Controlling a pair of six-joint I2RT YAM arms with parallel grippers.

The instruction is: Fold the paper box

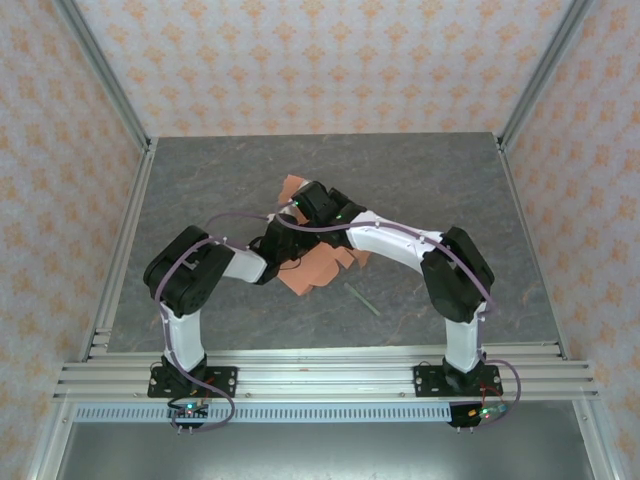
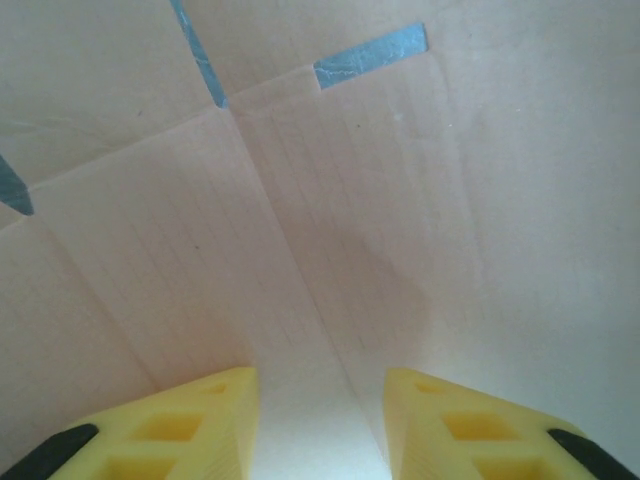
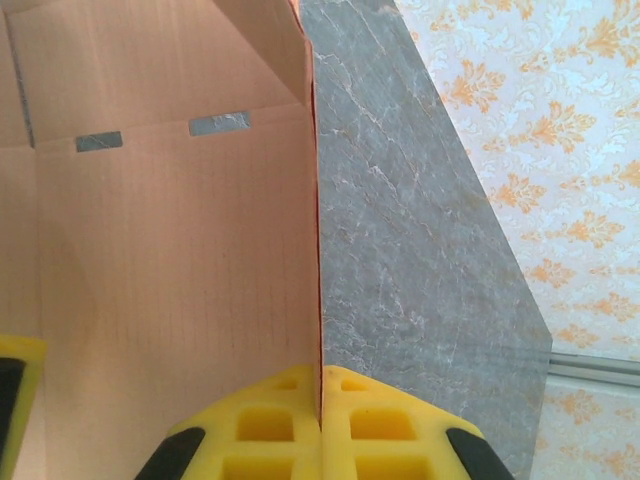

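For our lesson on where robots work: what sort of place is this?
Probably a lab test booth, not a home or factory: a grey table edged with metal rails, patterned wall panels on three sides, and two robot arms bolted at its edge.

Grey table [image 1: 200,200]: paper box [image 1: 318,268], thin greenish stick [image 1: 362,298].
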